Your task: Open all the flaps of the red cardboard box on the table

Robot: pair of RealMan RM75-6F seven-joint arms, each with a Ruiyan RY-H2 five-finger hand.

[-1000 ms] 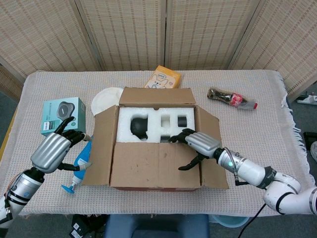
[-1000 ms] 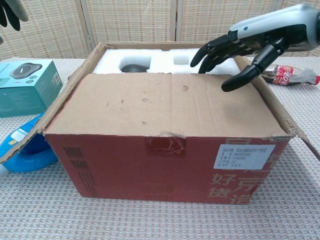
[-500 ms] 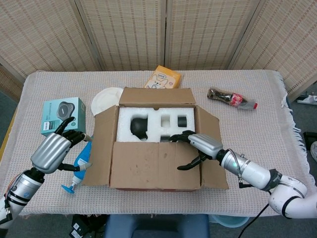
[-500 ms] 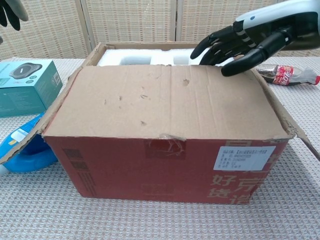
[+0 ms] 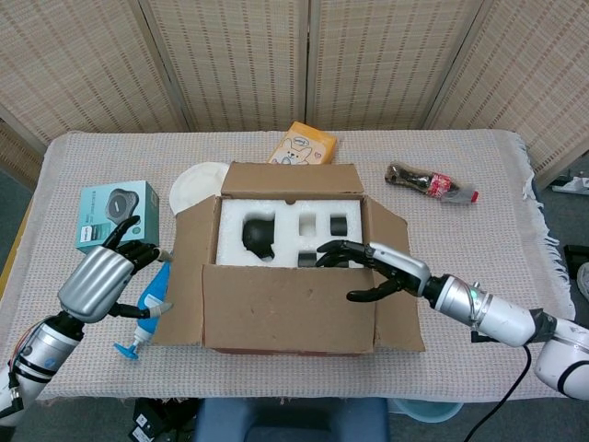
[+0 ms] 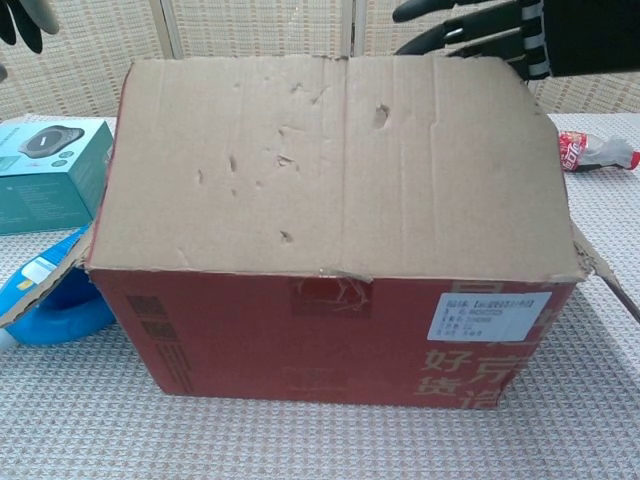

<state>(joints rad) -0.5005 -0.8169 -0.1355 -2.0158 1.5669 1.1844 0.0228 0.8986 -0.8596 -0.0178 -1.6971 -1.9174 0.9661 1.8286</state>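
While near flap (image 5: 290,296) stands half-raised: my right hand (image 5: 382,273) lifts it, fingers (image 5: 342,248) spread.
Risk: flap slips off, falls shut.

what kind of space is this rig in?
Likely an indoor lab or test setup: woven folding screens as a backdrop, a table under knitted beige cloth, staged odds like a small plastic cola bottle.

Red box (image 6: 330,330) with brown flaps, white foam (image 5: 290,226), teal carton (image 5: 117,214), orange packet (image 5: 304,145), blue bottle (image 5: 152,299).

Right hand (image 5: 382,272) outstretched, fingers spread; left hand (image 5: 103,276) raised, fingers seemingly loosely apart.
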